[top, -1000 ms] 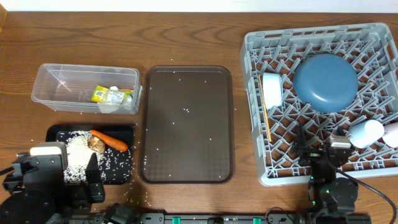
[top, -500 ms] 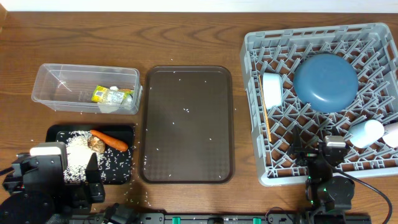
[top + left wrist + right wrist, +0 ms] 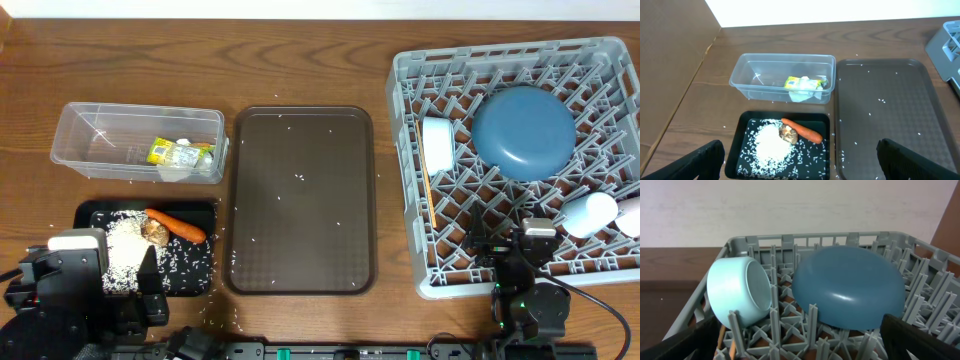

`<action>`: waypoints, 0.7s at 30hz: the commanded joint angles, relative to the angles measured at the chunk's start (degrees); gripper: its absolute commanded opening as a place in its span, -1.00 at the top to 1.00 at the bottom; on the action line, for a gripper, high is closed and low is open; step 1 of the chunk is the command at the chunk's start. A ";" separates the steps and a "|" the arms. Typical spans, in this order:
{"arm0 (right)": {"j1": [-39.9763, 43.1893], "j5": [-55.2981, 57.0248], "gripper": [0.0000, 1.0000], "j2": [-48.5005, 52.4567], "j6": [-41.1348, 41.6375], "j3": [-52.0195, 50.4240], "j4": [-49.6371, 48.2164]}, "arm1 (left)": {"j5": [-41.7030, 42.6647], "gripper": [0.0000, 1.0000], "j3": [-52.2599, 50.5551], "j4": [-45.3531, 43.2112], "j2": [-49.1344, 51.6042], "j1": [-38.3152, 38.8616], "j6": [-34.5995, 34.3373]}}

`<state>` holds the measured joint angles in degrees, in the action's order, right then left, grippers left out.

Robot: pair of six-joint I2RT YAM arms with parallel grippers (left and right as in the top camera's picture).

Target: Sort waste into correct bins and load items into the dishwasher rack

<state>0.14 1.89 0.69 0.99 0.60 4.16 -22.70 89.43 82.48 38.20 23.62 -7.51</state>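
So, my left gripper [image 3: 800, 155] hangs wide apart and empty at the near edge of the bench [image 3: 300, 70]. The black tray [image 3: 90, 212] is right under and ahead of it, holding the rice [image 3: 125, 255], brown lump [image 3: 154, 232] and carrot [image 3: 178, 225]. The carrot's long axis runs diagonally, far-left to near-right. My right gripper [image 3: 800, 340] is also spread and empty, facing the rack [image 3: 410, 150] with the cup [image 3: 523, 132] and bowl [image 3: 437, 144] straight ahead. The only leftovers look like stray grains on the serving tray [image 3: 300, 240] between my arms, I'd guess slightly nearer my left.
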 commanded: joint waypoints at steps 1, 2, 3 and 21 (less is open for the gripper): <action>0.44 -0.44 -0.98 -0.31 0.66 -0.28 -0.04 | -0.50 -0.96 0.48 0.04 0.09 -0.35 -0.46; 0.44 -0.44 -0.99 -0.31 0.66 -0.28 -0.04 | -0.50 -0.96 0.44 0.04 0.11 -0.35 -0.46; 0.44 -0.46 -0.99 -0.31 0.66 -0.28 -0.04 | -0.50 -0.96 0.44 0.04 0.09 -0.35 -0.46; 0.44 -0.46 -0.99 -0.31 0.63 -0.28 -0.04 | 6.51 -0.96 -22.53 -28.02 -8.07 -17.38 -5.46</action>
<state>0.14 1.87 0.69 0.99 0.56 4.05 -19.22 71.70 57.95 33.52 7.55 -11.86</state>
